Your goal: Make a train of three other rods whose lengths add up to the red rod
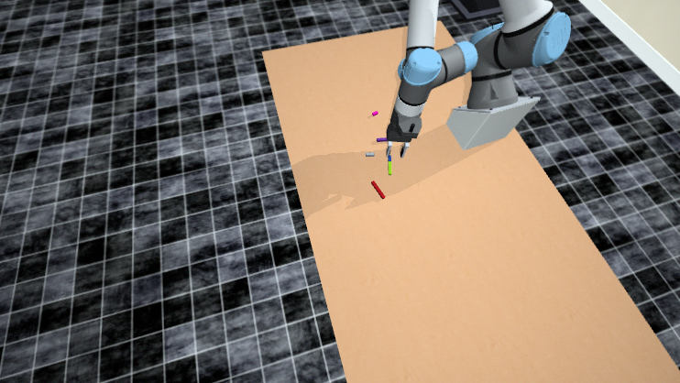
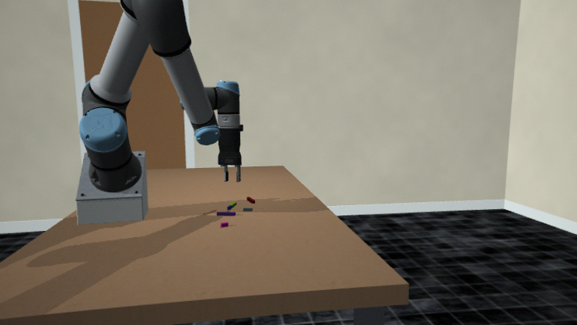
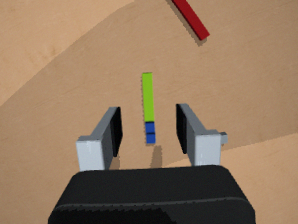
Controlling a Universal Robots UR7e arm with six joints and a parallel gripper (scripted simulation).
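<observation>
a straight line is formed on the table (image 1: 428, 266) (image 2: 262, 258) (image 3: 65, 100) by the lime rod (image 3: 148, 97) (image 1: 389, 168) (image 2: 232, 204) and two blue rods (image 3: 150, 132), laid flat and end to end, with no gap made out between them in the wrist view. above the table the gripper (image 1: 397, 153) (image 2: 232, 180) (image 3: 148, 120) is held with its fingers spread and nothing pinched between them. the red rod (image 1: 378, 190) (image 2: 250, 200) (image 3: 191, 19) is seen slanted near the lime end, apart from the line, while the grey rod (image 1: 369, 154) (image 2: 247, 209) (image 3: 223, 138), the purple rod (image 1: 381, 139) (image 2: 225, 214) and the magenta rod (image 1: 375, 114) (image 2: 224, 225) are left lying separately on the table, the magenta one farthest from the red.
</observation>
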